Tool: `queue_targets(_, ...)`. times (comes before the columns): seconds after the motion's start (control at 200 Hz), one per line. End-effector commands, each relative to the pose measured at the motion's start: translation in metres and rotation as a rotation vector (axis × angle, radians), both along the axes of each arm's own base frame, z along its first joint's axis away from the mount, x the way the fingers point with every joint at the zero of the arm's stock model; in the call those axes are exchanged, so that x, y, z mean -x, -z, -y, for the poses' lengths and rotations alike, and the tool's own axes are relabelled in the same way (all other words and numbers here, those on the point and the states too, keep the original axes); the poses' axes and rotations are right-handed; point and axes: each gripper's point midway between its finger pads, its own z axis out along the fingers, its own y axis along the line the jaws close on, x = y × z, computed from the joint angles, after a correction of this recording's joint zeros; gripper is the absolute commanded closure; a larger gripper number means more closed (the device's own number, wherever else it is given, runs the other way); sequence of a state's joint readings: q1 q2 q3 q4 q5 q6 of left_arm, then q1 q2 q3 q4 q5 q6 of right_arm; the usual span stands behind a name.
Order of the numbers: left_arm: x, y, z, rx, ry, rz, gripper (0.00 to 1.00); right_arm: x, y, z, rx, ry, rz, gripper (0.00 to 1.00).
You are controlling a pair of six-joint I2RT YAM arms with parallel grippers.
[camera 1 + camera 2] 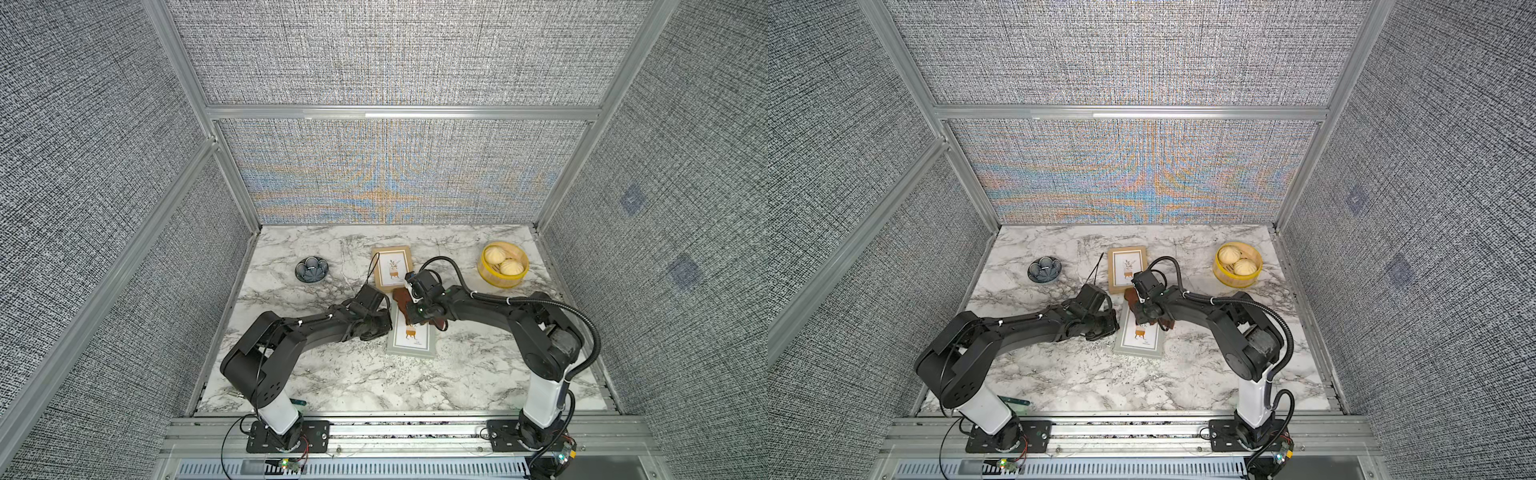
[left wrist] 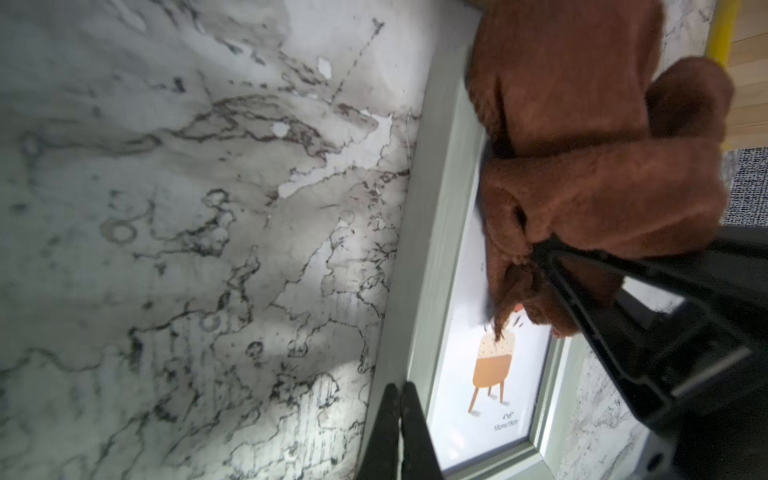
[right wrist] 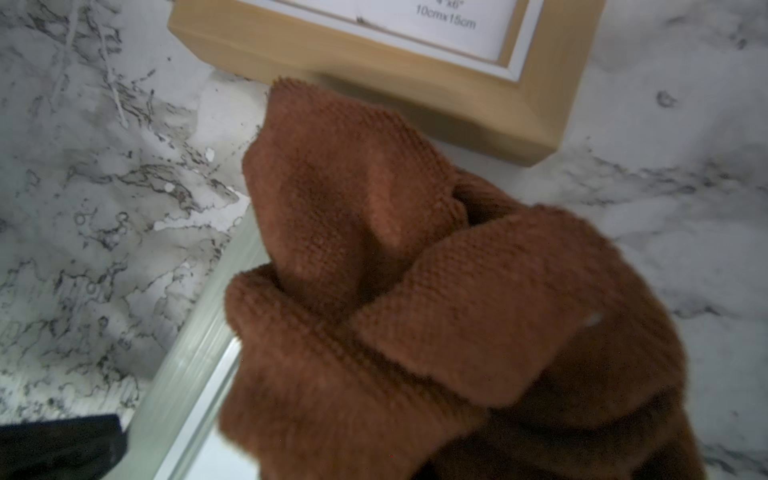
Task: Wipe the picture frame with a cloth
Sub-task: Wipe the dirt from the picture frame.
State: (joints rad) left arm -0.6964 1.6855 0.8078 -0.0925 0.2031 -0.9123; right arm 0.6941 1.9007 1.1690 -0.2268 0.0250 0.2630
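A pale grey picture frame (image 1: 413,340) (image 1: 1140,340) lies flat mid-table, showing a print of a plant on a stool. The reddish-brown cloth (image 1: 401,297) (image 1: 1130,296) is bunched on its far end, spilling over the frame's far edge. My right gripper (image 1: 411,318) (image 1: 1140,318) is shut on the cloth. In the left wrist view its fingertips (image 2: 548,259) pinch the cloth (image 2: 582,166) down on the glass. In the right wrist view the cloth (image 3: 415,291) hides the fingers. My left gripper (image 2: 400,388) (image 1: 385,327) is shut, empty, its tips against the frame's left rim (image 2: 432,249).
A wooden picture frame (image 1: 392,266) (image 3: 374,66) lies just beyond the cloth. A blue patterned bowl (image 1: 299,270) sits at the back left. At the back right a yellow steamer basket (image 1: 496,283) holds two buns. A small green object (image 1: 297,402) lies by the left arm's base.
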Motion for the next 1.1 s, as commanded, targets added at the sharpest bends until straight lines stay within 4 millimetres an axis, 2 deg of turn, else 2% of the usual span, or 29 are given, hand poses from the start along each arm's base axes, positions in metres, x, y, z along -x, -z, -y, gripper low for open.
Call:
queue_targets(0.0,0.058,0.049,-0.069,-0.328,-0.012,-0.242,1.0,0.024,0.005,-0.029,-0.087,-0.125,-0.077,1.0)
queue_targets(0.1,0.058,0.047,-0.069,-0.326,-0.009,-0.241,1.0,0.064,0.017,-0.04,-0.105,-0.225,-0.162,1.0)
queue_targets(0.165,0.058,0.047,-0.07,-0.33,-0.013,-0.24,1.0,0.085,0.029,-0.028,-0.072,-0.221,-0.202,1.0)
queue_targets(0.21,0.057,0.045,-0.07,-0.329,-0.013,-0.236,1.0,0.092,0.033,-0.02,-0.061,-0.203,-0.207,1.0)
queue_targets(0.23,0.058,0.045,-0.071,-0.331,-0.013,-0.237,1.0,0.099,0.043,-0.008,-0.036,-0.185,-0.223,1.0)
queue_targets(0.31,0.058,0.044,-0.072,-0.331,-0.016,-0.233,1.0,0.089,0.048,0.011,0.012,-0.113,-0.19,1.0)
queue_targets(0.39,0.058,0.043,-0.073,-0.338,-0.017,-0.232,1.0,0.06,0.047,0.026,0.07,-0.011,-0.143,1.0)
queue_targets(0.415,0.059,0.044,-0.074,-0.34,-0.016,-0.234,1.0,0.043,0.038,0.022,0.065,0.014,-0.108,1.0)
queue_targets(0.485,0.059,0.044,-0.074,-0.343,-0.015,-0.236,1.0,0.017,0.032,0.023,0.083,0.065,-0.056,1.0)
queue_targets(0.595,0.06,0.045,-0.074,-0.34,-0.015,-0.239,1.0,-0.003,0.027,0.022,0.105,0.101,-0.003,1.0)
queue_targets(0.666,0.059,0.045,-0.073,-0.337,-0.014,-0.237,1.0,-0.002,0.028,0.023,0.103,0.102,-0.007,1.0)
queue_targets(0.721,0.059,0.044,-0.073,-0.337,-0.011,-0.235,1.0,0.009,0.03,0.023,0.089,0.082,-0.03,1.0)
queue_targets(0.841,0.059,0.044,-0.073,-0.336,-0.011,-0.232,1.0,0.049,0.033,0.019,0.056,-0.028,-0.084,1.0)
queue_targets(0.866,0.058,0.044,-0.073,-0.336,-0.011,-0.231,1.0,0.064,0.041,0.027,0.073,-0.043,-0.111,1.0)
queue_targets(0.931,0.057,0.043,-0.072,-0.333,-0.012,-0.228,1.0,0.08,0.041,0.033,0.077,-0.065,-0.132,1.0)
queue_targets(1.006,0.056,0.042,-0.071,-0.331,-0.011,-0.225,1.0,0.08,0.038,0.04,0.086,-0.051,-0.121,1.0)
queue_targets(1.091,0.056,0.042,-0.071,-0.331,-0.014,-0.224,1.0,0.063,0.033,0.033,0.067,-0.034,-0.094,1.0)
